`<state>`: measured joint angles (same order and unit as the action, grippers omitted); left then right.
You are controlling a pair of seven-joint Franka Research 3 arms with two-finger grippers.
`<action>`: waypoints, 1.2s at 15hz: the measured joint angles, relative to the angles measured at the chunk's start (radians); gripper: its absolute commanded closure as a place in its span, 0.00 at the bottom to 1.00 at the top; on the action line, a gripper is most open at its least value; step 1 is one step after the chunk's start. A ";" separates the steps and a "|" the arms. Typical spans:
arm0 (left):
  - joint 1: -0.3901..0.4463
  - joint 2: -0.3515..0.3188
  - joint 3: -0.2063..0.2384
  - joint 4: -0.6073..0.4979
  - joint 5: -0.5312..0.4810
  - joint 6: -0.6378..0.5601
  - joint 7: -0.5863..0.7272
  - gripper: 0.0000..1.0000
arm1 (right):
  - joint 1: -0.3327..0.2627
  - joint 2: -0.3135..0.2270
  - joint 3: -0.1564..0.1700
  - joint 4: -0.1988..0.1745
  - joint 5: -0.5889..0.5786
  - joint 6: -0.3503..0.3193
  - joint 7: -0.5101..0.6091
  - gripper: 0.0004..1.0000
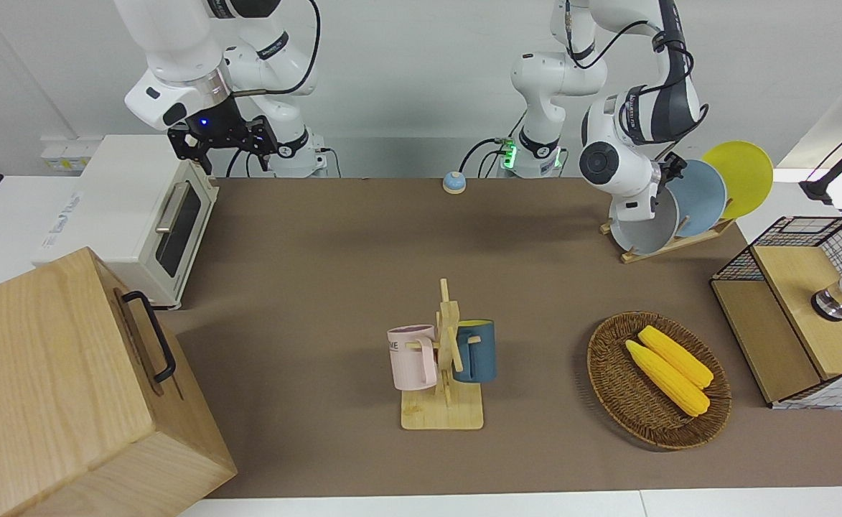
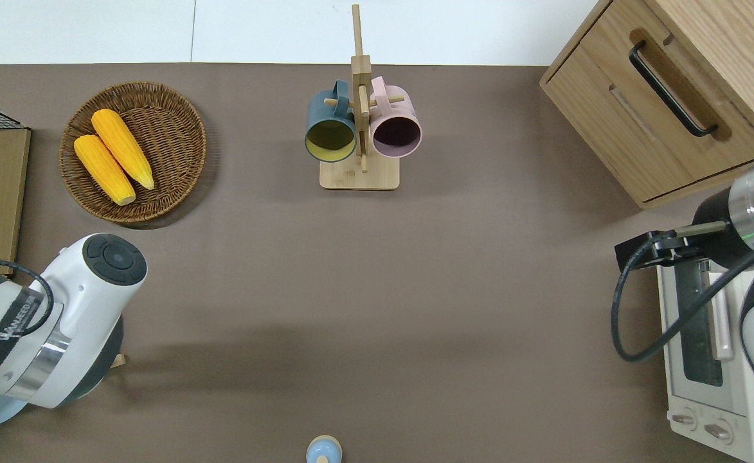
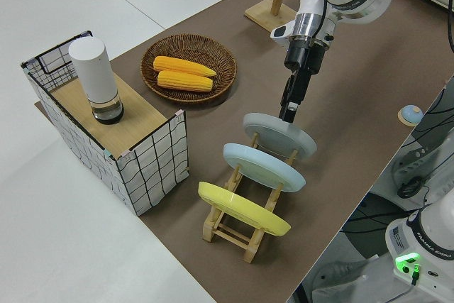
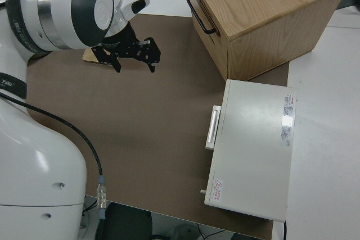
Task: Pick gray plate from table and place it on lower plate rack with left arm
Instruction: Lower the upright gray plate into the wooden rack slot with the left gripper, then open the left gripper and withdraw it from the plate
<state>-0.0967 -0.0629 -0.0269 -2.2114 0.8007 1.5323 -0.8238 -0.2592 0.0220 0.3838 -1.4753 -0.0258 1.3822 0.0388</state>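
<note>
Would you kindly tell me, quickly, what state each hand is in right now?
Left hand: opening at the rim of the round pale gray plate, which stands in the light-wood plate rack.
Right hand: open, holding nothing; that arm is parked.
</note>
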 measured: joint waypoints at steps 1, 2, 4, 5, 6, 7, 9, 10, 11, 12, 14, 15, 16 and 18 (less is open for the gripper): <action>0.000 0.000 0.000 0.000 0.001 0.000 0.006 0.00 | 0.000 0.000 0.000 0.000 0.000 0.000 0.000 0.02; 0.000 -0.001 0.000 0.002 0.001 0.000 0.021 0.00 | 0.000 0.000 0.000 0.000 0.000 0.000 0.000 0.02; 0.000 -0.004 0.000 0.015 0.001 0.002 0.064 0.00 | 0.000 0.000 0.000 0.000 0.000 0.000 0.000 0.02; 0.000 -0.006 0.000 0.029 -0.003 0.004 0.100 0.00 | 0.000 0.000 0.000 0.000 0.000 0.000 0.000 0.02; -0.001 -0.008 -0.001 0.051 -0.021 0.005 0.149 0.00 | 0.000 0.000 0.000 0.000 0.000 0.000 0.000 0.02; -0.001 -0.010 -0.001 0.080 -0.058 0.005 0.207 0.00 | 0.000 0.000 0.000 0.000 0.000 0.000 0.000 0.02; -0.001 -0.016 0.000 0.157 -0.172 0.006 0.315 0.00 | 0.000 0.000 0.000 0.000 0.000 0.000 0.000 0.02; 0.000 -0.019 0.001 0.194 -0.244 0.006 0.354 0.00 | 0.000 0.000 0.000 0.000 0.000 0.000 0.000 0.02; 0.000 -0.021 0.002 0.235 -0.313 0.006 0.390 0.00 | 0.000 0.000 0.000 0.000 0.000 0.000 0.000 0.02; 0.001 -0.022 0.002 0.256 -0.360 0.006 0.412 0.00 | 0.000 0.000 0.000 0.000 0.000 0.000 0.000 0.02; 0.001 -0.022 0.002 0.291 -0.478 0.007 0.452 0.00 | 0.000 0.000 0.000 0.000 0.000 0.000 0.000 0.02; 0.001 -0.022 0.002 0.310 -0.555 0.007 0.473 0.00 | 0.000 0.000 0.000 0.000 0.000 0.000 0.000 0.02; 0.001 -0.022 0.003 0.322 -0.602 0.008 0.493 0.00 | 0.000 0.000 0.000 0.000 0.000 0.000 0.000 0.02; 0.001 -0.023 0.009 0.356 -0.697 0.014 0.562 0.00 | 0.000 0.000 0.000 0.000 0.000 0.000 0.000 0.02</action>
<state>-0.0956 -0.0855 -0.0180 -1.8557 0.1040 1.5460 -0.2622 -0.2592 0.0220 0.3838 -1.4753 -0.0258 1.3822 0.0388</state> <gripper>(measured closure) 0.000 0.013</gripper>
